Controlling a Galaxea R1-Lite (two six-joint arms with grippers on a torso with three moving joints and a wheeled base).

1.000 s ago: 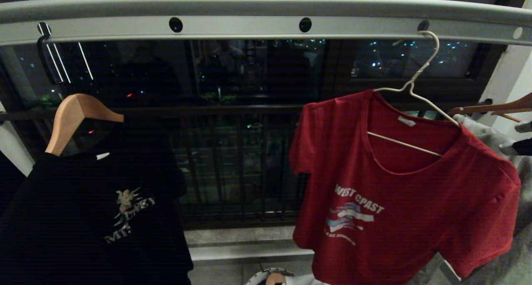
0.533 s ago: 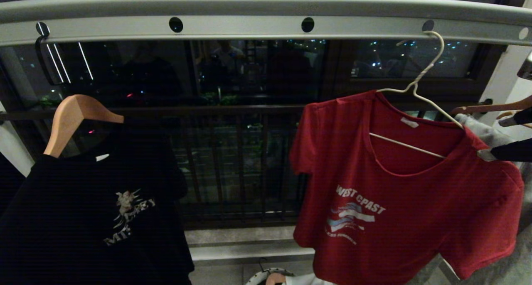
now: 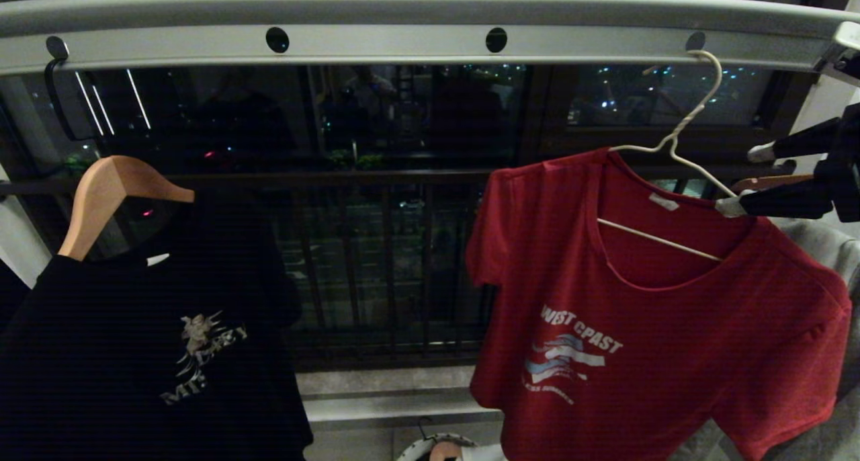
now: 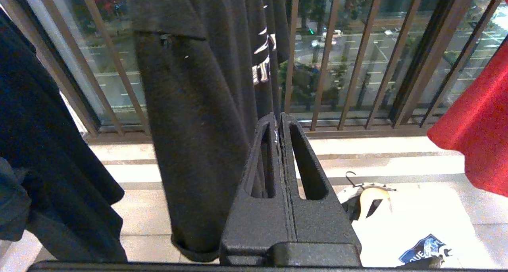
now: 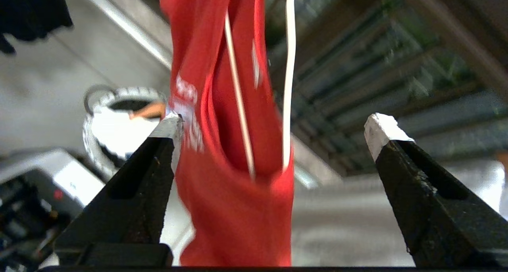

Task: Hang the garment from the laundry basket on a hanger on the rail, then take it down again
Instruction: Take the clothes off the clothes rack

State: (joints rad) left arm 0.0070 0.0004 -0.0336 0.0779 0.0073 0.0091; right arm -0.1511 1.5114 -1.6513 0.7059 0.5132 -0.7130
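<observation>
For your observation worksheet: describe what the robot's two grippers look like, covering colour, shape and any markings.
The left gripper has two matte black, rough-textured fingers, each a tapering wedge with a long slot cut through it. The right gripper has the same black wedge-shaped fingers, but with white-capped tips; those white tips also show in the head view.

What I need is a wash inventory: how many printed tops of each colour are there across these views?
red top: 1
black top: 1
white top: 1
Total: 3
</observation>
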